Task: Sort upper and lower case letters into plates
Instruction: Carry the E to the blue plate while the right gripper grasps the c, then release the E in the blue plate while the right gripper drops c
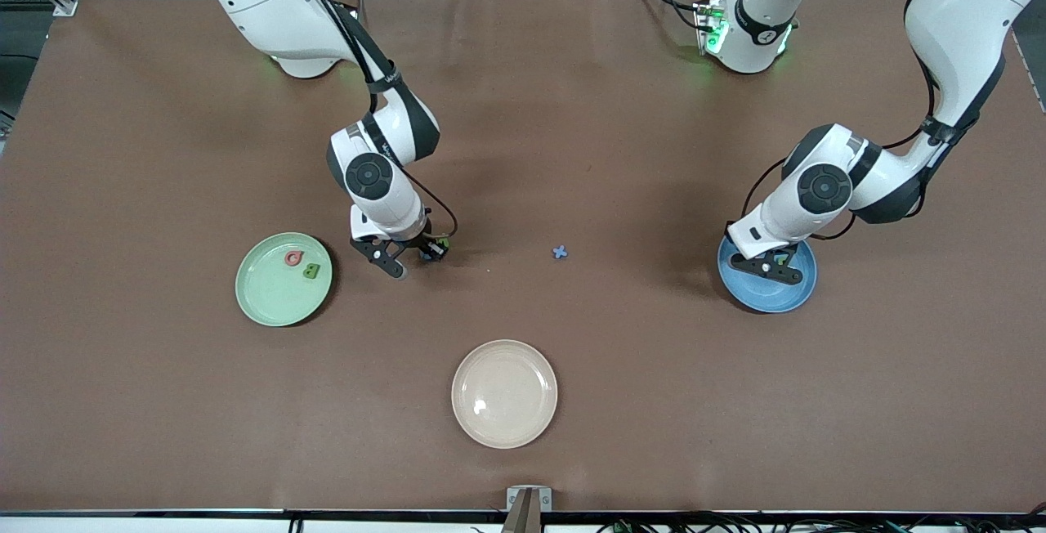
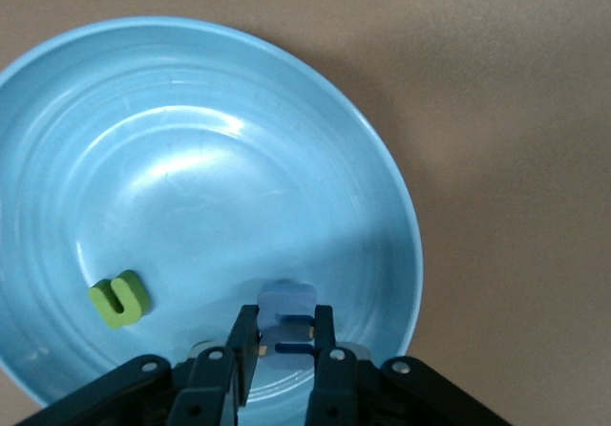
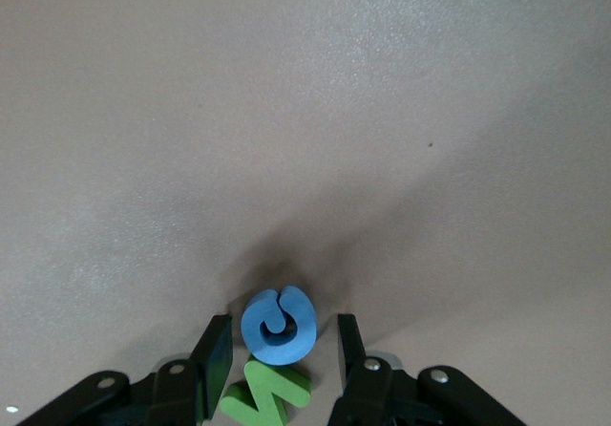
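the left gripper hangs over the round medium blue plate at the left arm's end of the brown table. its two black fingers are pressed onto a pale blue foam letter, which they pinch just above the plate's bottom. inside the same plate lies a small green foam letter like a u, apart from the pinched one.

the right gripper is low over the table, just beside the round pale mint green plate. its fingers are spread, with a round blue foam letter between them, not touched by either one. a green foam letter with zigzag shape lies touching the blue one.

in the mint plate rest a red ring-shaped letter and a small green letter. a small blue cross-shaped letter lies alone on the table between the two arms. a round cream-beige plate stands nearer to the front camera.
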Robot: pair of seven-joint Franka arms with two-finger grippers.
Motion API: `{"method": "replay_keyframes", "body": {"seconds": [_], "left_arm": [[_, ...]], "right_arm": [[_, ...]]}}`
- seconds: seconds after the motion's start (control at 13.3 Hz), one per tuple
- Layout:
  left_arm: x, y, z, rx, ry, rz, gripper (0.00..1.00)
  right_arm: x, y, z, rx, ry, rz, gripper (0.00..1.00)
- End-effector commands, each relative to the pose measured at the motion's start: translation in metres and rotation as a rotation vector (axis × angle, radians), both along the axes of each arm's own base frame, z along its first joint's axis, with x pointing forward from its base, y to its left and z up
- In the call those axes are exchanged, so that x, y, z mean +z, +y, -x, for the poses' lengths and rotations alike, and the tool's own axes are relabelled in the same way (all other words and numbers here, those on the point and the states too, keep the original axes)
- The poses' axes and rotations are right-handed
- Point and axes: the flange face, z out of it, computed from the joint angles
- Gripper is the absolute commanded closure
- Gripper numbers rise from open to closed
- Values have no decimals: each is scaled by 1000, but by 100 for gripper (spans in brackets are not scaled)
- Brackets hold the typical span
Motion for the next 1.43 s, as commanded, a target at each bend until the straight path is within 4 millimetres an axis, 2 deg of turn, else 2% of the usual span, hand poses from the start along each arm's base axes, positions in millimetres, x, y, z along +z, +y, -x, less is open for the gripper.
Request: {"method": "replay_keyframes", "body": {"seconds": [0.0,0.15,0.23,0.3,0.38,0.45,0.53,0.68,0.75,0.9,1.05,1.2,1.35], "left_arm": [[-12,6,2,-4,-14,-1,89],[-14,6,2,-9,-14,-3,89],[-13,6,1,-8,-16,-3,87],[-14,6,2,-8,-15,-2,87],[-13,6,1,-7,-16,-2,87],[-13,7,1,-6,-16,-2,84],[-11,8,-1,-4,-22,-4,71],[-5,9,-4,-9,-35,-12,17],[0,10,-6,-9,-48,-19,0],[17,10,-9,-21,-76,-51,0],[34,3,-10,-39,-90,-84,0],[51,-15,-13,-52,-86,-109,0],[69,-43,-17,-11,-91,-86,0]], "right_arm": [[-8,0,4,-15,8,0,48],[-9,1,5,-9,9,2,54],[-8,0,4,-9,7,1,61],[-8,0,4,-8,7,1,71],[-7,0,3,-9,9,1,87],[-5,-1,-1,-13,8,-1,98],[-4,-5,-3,-14,17,5,100],[10,-8,-10,-1,46,19,100],[20,-18,-20,7,69,27,100],[60,-52,-42,70,104,29,100],[89,-104,-58,150,134,21,100],[101,-165,-71,246,151,0,100],[101,-212,-79,308,157,-13,100]]}}
